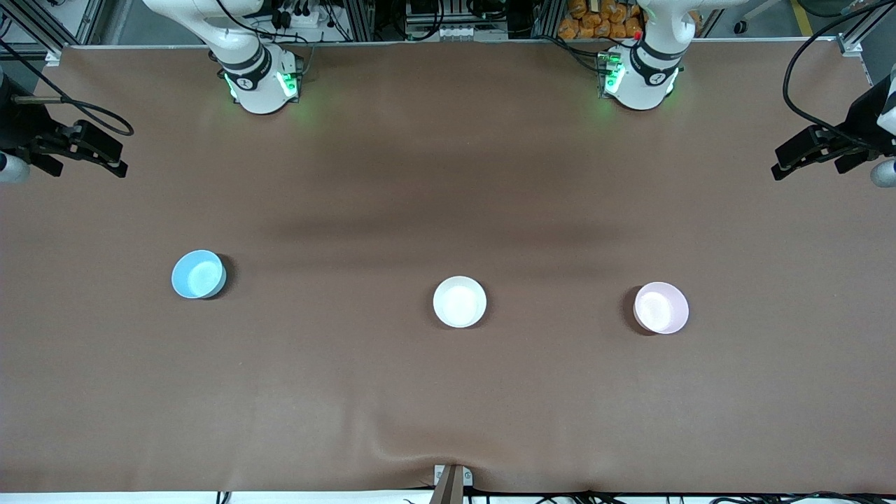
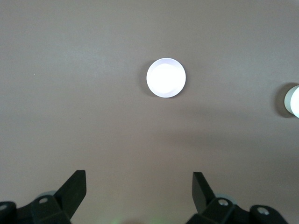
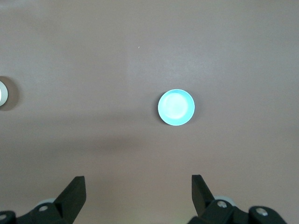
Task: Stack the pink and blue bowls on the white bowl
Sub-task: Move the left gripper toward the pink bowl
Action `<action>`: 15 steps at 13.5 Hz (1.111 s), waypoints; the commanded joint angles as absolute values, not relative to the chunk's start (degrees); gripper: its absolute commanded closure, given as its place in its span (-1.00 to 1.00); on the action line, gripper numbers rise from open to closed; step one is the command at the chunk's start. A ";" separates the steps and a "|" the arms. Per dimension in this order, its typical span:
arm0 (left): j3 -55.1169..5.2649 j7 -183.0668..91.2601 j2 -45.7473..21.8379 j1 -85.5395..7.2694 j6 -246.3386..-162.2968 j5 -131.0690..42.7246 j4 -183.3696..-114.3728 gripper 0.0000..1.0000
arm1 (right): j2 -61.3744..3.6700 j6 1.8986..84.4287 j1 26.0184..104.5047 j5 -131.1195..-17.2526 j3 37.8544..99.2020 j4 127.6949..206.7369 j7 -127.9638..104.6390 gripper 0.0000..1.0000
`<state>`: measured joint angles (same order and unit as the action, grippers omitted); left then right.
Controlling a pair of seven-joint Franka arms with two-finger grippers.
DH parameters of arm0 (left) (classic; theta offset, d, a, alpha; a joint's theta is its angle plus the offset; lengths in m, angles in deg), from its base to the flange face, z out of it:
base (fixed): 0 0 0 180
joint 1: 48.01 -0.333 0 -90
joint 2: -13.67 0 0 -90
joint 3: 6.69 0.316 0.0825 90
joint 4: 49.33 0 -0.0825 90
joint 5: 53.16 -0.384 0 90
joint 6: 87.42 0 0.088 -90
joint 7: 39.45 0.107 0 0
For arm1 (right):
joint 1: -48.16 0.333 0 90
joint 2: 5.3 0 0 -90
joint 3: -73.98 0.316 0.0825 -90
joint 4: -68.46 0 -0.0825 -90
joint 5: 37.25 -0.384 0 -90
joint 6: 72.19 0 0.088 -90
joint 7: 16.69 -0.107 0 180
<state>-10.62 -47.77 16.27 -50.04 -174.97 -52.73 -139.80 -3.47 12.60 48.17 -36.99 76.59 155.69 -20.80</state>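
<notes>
Three small bowls stand upright in a row across the brown table. The blue bowl [image 1: 199,274] [image 3: 176,107] is toward the right arm's end. The white bowl [image 1: 459,302] stands in the middle and shows at the edge of both wrist views [image 2: 293,101] [image 3: 2,92]. The pink bowl [image 1: 661,308] [image 2: 166,78] is toward the left arm's end. My left gripper [image 2: 138,177] hangs high over bare table near the pink bowl, open and empty. High over bare table near the blue bowl, my right gripper [image 3: 138,179] is open and empty too. Both grippers show in the front view.
The arm bases [image 1: 259,77] [image 1: 640,77] stand at the table's edge farthest from the front camera. My black grippers reach in at both ends of the table [image 1: 84,143] [image 1: 826,150]. A small bracket [image 1: 451,481] sits at the edge nearest the camera.
</notes>
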 commanded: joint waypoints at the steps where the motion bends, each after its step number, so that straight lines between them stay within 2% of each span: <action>1: -10.12 -47.19 16.13 -49.68 -173.81 -52.20 -138.98 -1.00 | -3.98 12.18 47.99 -36.90 76.70 154.59 -20.65 -1.00; 11: -10.03 -46.75 15.42 -50.55 -173.81 -52.20 -139.86 -1.00 | -3.98 12.27 47.90 -36.99 76.70 154.59 -20.65 -1.00; 15: -10.03 -46.75 17.26 -50.65 -173.81 -52.29 -141.70 -1.00 | -3.98 12.27 47.73 -37.60 76.70 154.50 -20.56 -1.00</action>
